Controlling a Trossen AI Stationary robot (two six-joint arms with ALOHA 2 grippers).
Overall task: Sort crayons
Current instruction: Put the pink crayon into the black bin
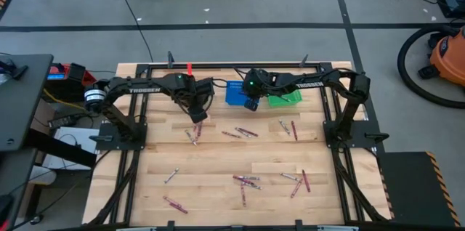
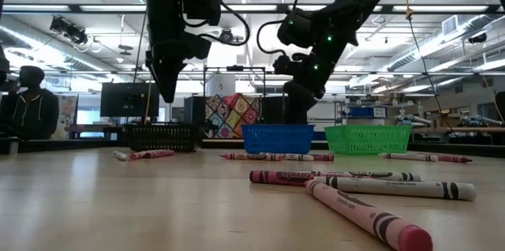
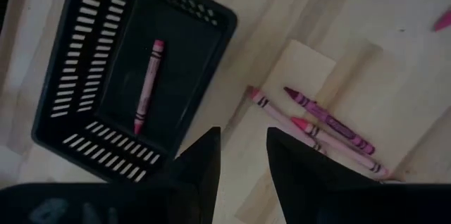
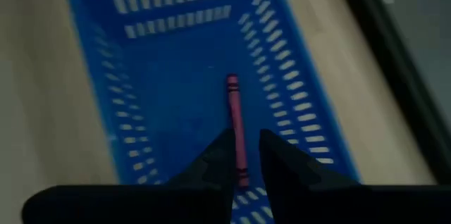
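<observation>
Your right gripper hangs over the blue basket, fingers parted slightly with a red crayon lying on the basket floor between and beyond the tips; it looks just released. Lift straight up so the fingers don't drag it back out. Your left gripper, fingers spread and empty, hovers beside the black basket, which holds one pink crayon. Loose crayons lie just beside it; take one at mid-length.
</observation>
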